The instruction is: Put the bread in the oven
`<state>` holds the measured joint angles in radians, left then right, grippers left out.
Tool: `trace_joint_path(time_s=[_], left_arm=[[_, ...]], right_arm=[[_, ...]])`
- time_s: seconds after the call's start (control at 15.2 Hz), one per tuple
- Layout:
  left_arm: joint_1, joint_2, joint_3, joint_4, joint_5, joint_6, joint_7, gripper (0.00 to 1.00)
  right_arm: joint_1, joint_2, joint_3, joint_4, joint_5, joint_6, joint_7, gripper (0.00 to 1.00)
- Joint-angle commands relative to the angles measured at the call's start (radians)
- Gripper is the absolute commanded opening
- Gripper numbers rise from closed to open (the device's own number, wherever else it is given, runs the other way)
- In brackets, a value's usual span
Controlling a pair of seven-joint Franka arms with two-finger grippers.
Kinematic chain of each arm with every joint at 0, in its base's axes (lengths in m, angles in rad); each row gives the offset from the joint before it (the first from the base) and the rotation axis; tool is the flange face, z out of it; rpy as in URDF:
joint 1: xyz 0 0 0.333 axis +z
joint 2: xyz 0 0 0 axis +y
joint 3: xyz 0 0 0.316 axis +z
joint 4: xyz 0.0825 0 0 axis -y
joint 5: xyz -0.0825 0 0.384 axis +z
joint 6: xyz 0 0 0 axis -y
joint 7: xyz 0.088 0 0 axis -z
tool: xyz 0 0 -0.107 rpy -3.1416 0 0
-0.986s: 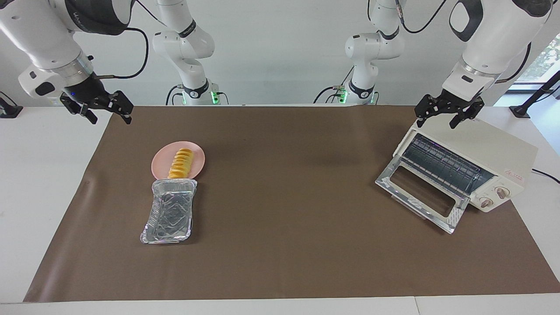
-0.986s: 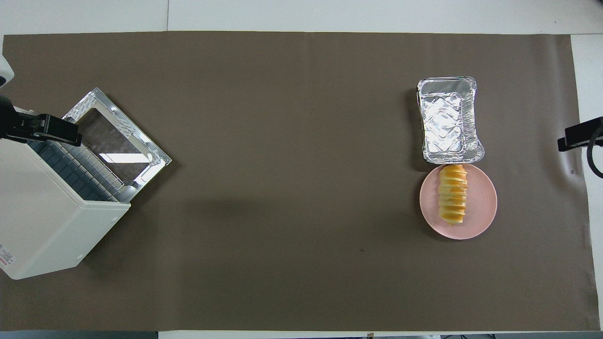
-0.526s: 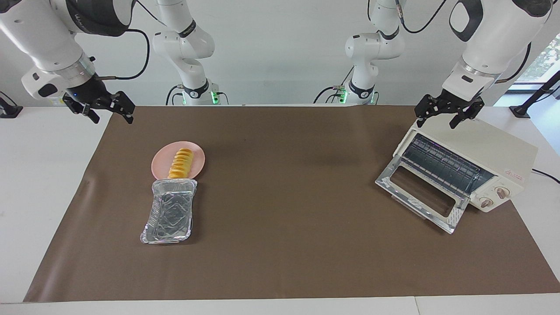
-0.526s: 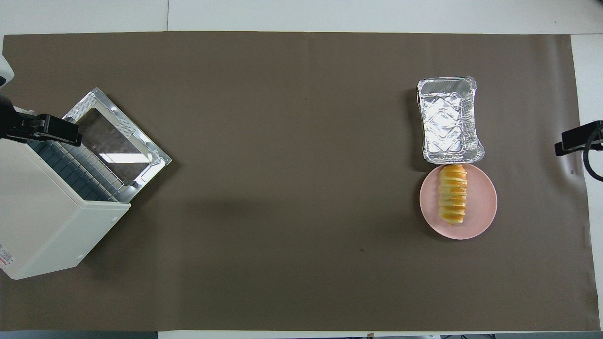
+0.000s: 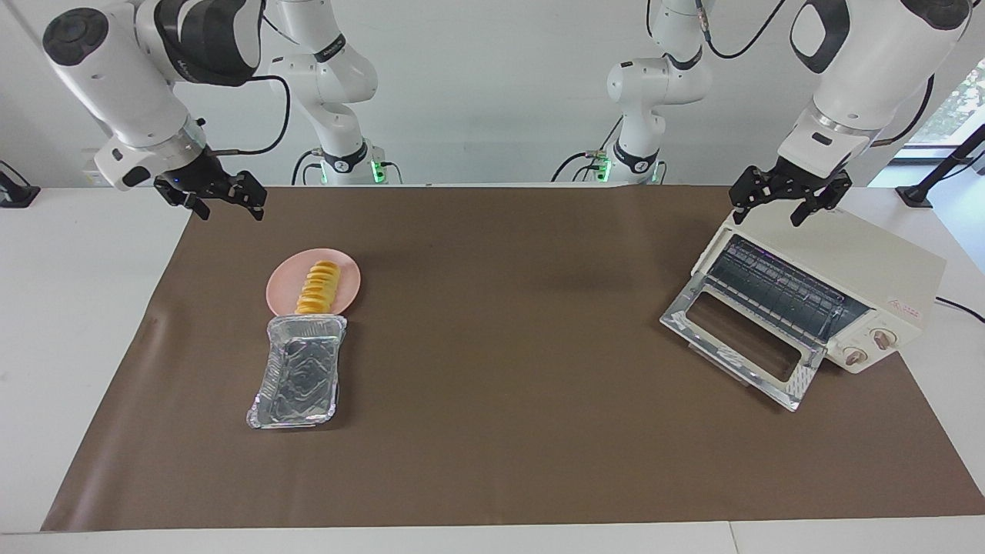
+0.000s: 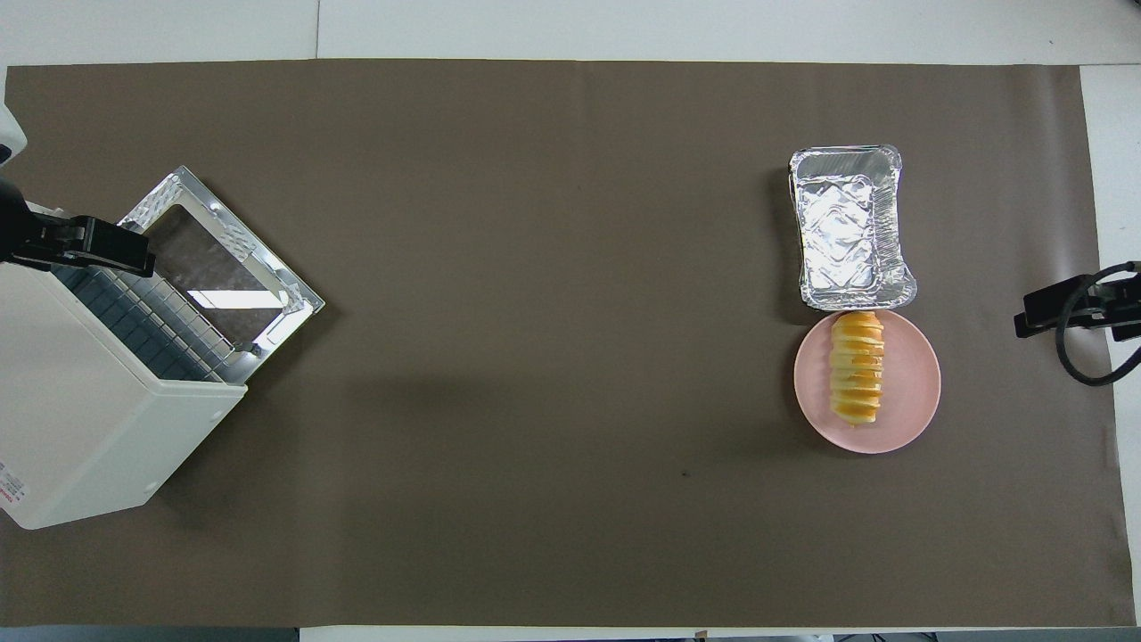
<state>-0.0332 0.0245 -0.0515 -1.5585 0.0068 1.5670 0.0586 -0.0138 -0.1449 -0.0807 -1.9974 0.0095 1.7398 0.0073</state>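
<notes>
we note r gripper (image 5: 225,201) open, empty, up at bread's (image 5: 318,287) 11 o'clock; l gripper (image 5: 786,201) open, waits over oven (image 5: 885,265), door down for loading.

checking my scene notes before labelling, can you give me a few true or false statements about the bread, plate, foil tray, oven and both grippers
1. The ridged yellow-orange bread loaf lies on the round pink plate. True.
2. The cream-white toaster oven has its glass door shut. False: the door is folded down open, wire rack showing.
3. The crinkled silver foil tray holds the bread. False: the tray holds nothing and sits beside the plate, farther from the robots.
4. The right gripper is up in the air, open, holding nothing. True.
5. The left gripper grips the oven door. False: it is open above the oven's top.
</notes>
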Motion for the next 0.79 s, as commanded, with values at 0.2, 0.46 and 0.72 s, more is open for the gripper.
trace_joint_path(time_s=[0.2,0.46,0.72], left_arm=[[0.010,-0.028,-0.004,-0.025,-0.021,0.005,-0.008,1.00],[0.010,-0.028,-0.004,-0.025,-0.021,0.005,-0.008,1.00],[0.010,-0.028,-0.004,-0.025,-0.021,0.005,-0.008,1.00]], right_arm=[[0.067,-0.044,0.004,-0.272,0.003,0.274,0.085,1.00],[0.071,-0.010,0.004,-0.380,0.003,0.461,0.077,1.00],[0.109,0.041,0.006,-0.386,0.001,0.550,0.057,1.00]])
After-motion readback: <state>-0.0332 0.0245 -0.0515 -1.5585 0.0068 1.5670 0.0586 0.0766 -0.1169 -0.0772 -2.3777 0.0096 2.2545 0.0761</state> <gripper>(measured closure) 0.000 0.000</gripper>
